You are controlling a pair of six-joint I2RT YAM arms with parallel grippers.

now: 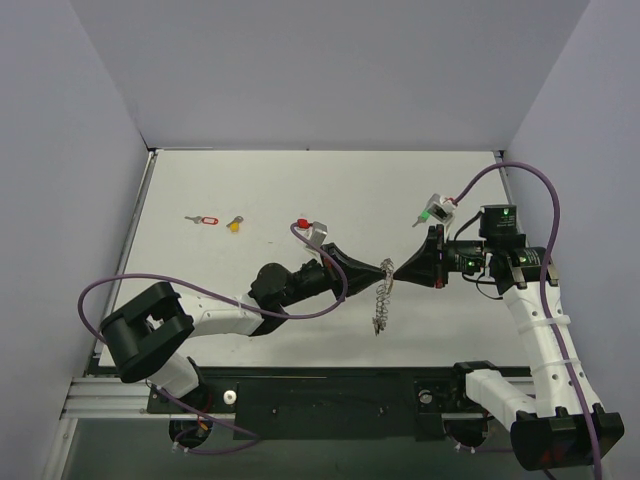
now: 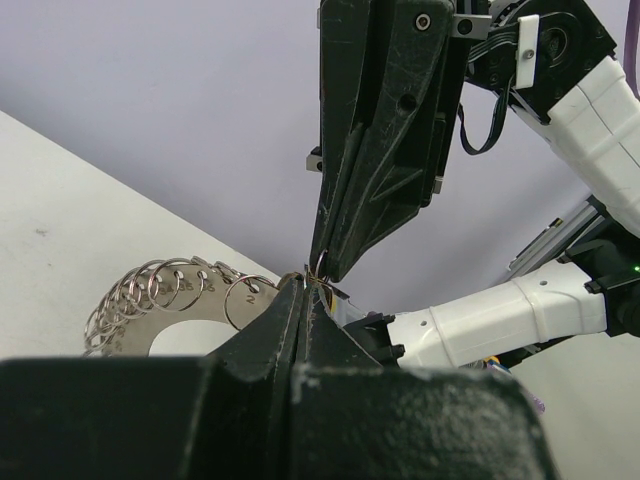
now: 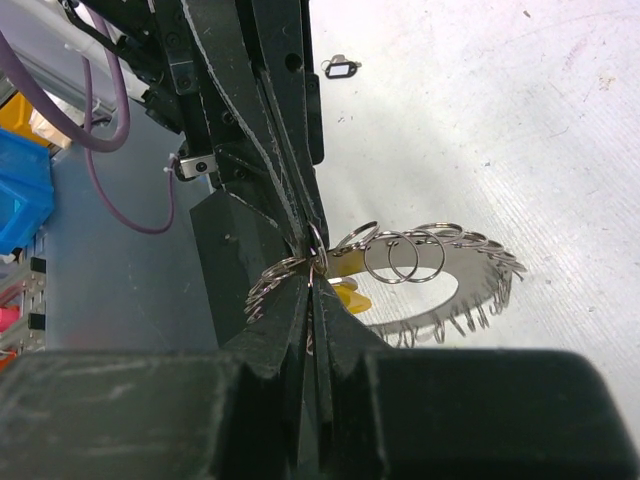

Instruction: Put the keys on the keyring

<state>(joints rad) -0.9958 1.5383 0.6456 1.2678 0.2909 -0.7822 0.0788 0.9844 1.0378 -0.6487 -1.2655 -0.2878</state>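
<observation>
Above the table's middle, my left gripper (image 1: 385, 267) (image 2: 303, 285) and right gripper (image 1: 397, 270) (image 3: 312, 280) meet tip to tip. Both are shut on small rings at the top of the keyring (image 1: 380, 302). It is a silver loop carrying many small split rings, and it hangs below the tips (image 2: 170, 300) (image 3: 430, 255). A yellow key head (image 3: 350, 296) shows just behind my right fingertips; I cannot tell whether it hangs on the keyring. Two keys lie on the table at the far left: a red-tagged one (image 1: 203, 219) (image 3: 340, 67) and a yellow-headed one (image 1: 234, 223).
White walls close the table (image 1: 300, 180) at the left, back and right. Purple cables (image 1: 530, 175) loop from both arms (image 1: 330, 290). A blue bin (image 3: 20, 185) stands off the table in the right wrist view. The rail with the arm bases (image 1: 330, 395) runs along the near edge.
</observation>
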